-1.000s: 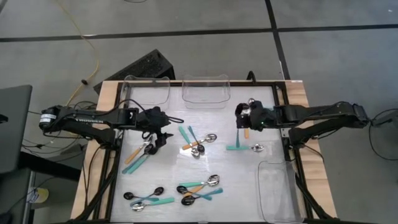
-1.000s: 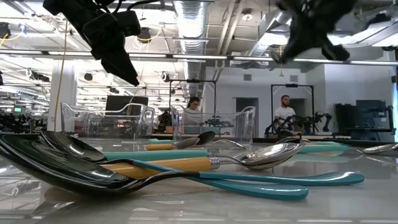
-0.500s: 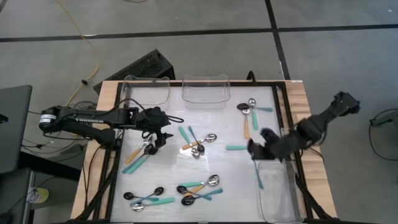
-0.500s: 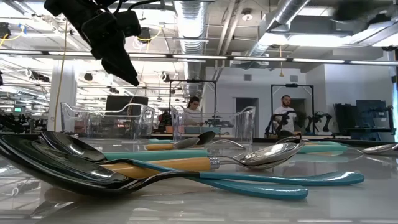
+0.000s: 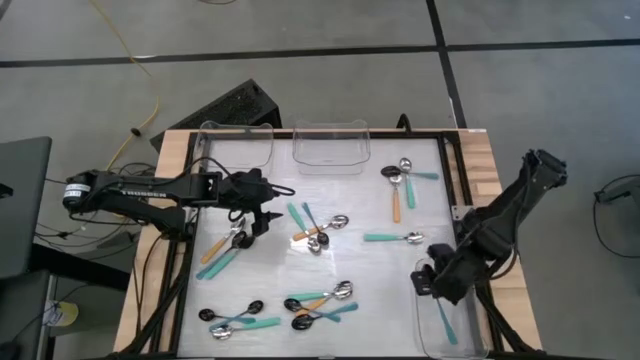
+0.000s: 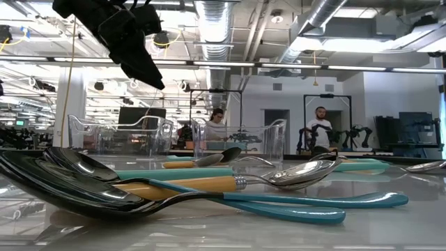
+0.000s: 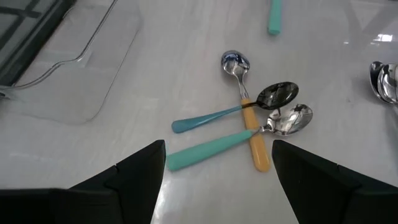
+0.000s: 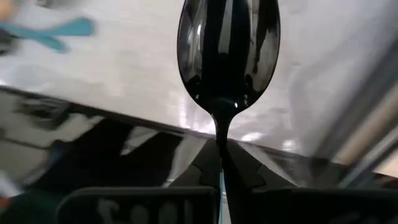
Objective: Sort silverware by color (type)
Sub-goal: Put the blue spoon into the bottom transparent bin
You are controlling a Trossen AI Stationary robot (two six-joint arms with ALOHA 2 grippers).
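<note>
The right gripper (image 5: pixel 438 283) holds its jaws clamped on a black-bowled spoon (image 8: pixel 227 56) over the clear bin (image 5: pixel 475 338) at the bench's near right corner. The left gripper (image 5: pixel 262 222), jaws apart, hovers above three crossed spoons (image 7: pixel 258 121) near the left edge.

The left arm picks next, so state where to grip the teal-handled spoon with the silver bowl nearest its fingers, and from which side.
Grip the teal-handled spoon at its free handle end, left gripper coming straight down, fingers across the handle. The bowl end meets the orange-handled spoon; the free end lies alone.
</note>
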